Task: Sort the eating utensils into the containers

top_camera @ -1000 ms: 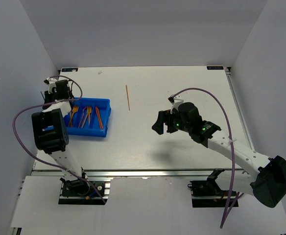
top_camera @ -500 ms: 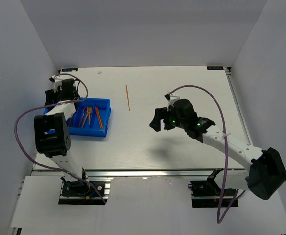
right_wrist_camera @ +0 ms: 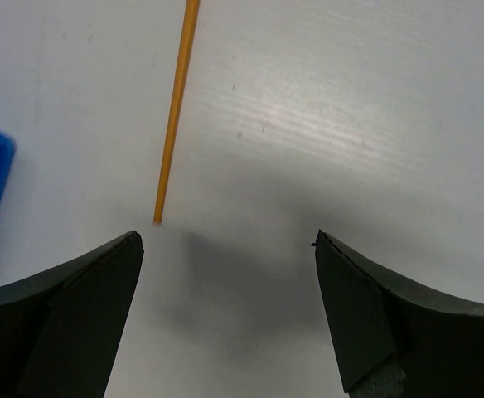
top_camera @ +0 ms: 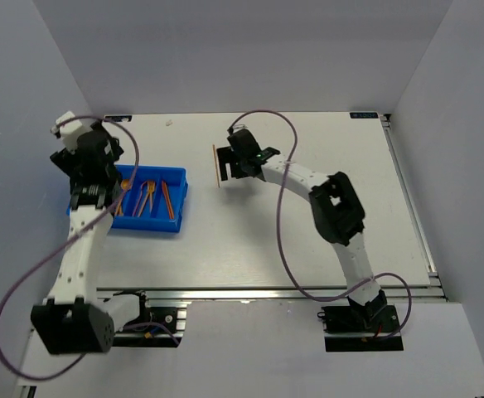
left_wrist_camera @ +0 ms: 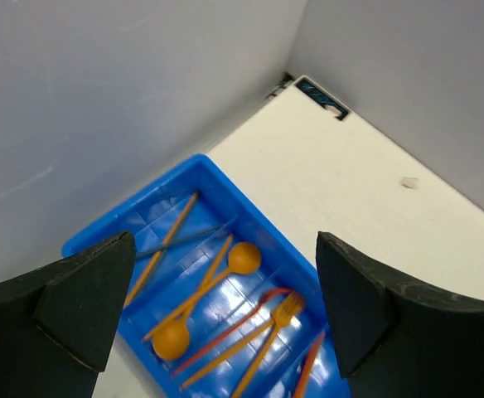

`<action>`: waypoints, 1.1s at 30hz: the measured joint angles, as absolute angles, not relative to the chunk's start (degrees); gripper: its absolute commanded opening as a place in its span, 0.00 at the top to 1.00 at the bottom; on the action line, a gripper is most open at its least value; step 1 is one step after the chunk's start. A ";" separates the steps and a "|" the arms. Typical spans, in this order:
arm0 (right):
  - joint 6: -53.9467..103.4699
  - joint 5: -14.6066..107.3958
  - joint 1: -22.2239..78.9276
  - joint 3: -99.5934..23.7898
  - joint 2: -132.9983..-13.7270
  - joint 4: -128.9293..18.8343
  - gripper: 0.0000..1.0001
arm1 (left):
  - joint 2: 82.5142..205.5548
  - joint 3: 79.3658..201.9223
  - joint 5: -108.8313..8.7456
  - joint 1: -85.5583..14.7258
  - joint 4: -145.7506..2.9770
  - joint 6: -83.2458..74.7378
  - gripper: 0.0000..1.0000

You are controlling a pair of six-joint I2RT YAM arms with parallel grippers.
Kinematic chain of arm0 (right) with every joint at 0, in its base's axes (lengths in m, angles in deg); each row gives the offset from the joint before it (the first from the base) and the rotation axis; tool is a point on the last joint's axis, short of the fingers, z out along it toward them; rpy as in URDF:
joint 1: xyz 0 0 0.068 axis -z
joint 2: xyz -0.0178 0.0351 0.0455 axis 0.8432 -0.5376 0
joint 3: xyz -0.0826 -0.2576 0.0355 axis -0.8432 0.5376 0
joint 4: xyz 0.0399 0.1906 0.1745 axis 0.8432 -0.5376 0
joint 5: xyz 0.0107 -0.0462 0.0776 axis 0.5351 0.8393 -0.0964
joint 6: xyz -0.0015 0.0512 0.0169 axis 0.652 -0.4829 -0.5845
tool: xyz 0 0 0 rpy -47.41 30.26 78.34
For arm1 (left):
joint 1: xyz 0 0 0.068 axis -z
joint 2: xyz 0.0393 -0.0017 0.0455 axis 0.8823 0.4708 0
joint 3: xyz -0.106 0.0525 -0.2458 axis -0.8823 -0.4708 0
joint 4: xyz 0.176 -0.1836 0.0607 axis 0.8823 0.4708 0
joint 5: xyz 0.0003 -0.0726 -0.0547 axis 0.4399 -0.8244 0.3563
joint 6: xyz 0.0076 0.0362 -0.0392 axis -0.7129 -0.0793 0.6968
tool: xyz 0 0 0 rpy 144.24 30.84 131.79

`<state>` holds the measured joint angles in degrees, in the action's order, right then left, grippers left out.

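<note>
Utensils [left_wrist_camera: 244, 259] lie in the blue bin [left_wrist_camera: 199, 162]; left fingers [left_wrist_camera: 84, 290] and right fingers [right_wrist_camera: 76, 307] gape empty.

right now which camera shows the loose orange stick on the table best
Right wrist: the orange stick is large and sharp, its near end just ahead of the open right tool, far end cropped. Top external shows its whole length, but thin and small. Left wrist shows the blue bin, not this stick.
</note>
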<state>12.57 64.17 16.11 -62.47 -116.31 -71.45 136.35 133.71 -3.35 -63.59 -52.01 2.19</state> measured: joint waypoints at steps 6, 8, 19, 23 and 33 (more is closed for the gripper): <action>13.97 69.06 15.66 -79.67 -131.98 -75.07 0.12 | 120.31 119.52 -18.60 -63.76 -52.20 6.19 0.02; 13.47 70.40 15.55 -74.49 -130.17 -72.43 0.11 | 120.09 117.55 -25.27 -63.24 -53.88 8.26 0.02; 6.06 74.57 16.92 -27.17 -84.81 -63.29 0.11 | 166.08 149.88 -30.10 -44.53 -58.39 13.14 0.03; 6.43 73.98 17.34 -21.58 -78.32 -63.71 0.11 | 184.63 166.34 -27.85 -41.64 -53.01 13.07 0.09; 7.26 68.95 17.40 -8.55 -64.44 -66.59 0.11 | 209.40 188.48 -24.81 -41.73 -41.03 11.15 0.34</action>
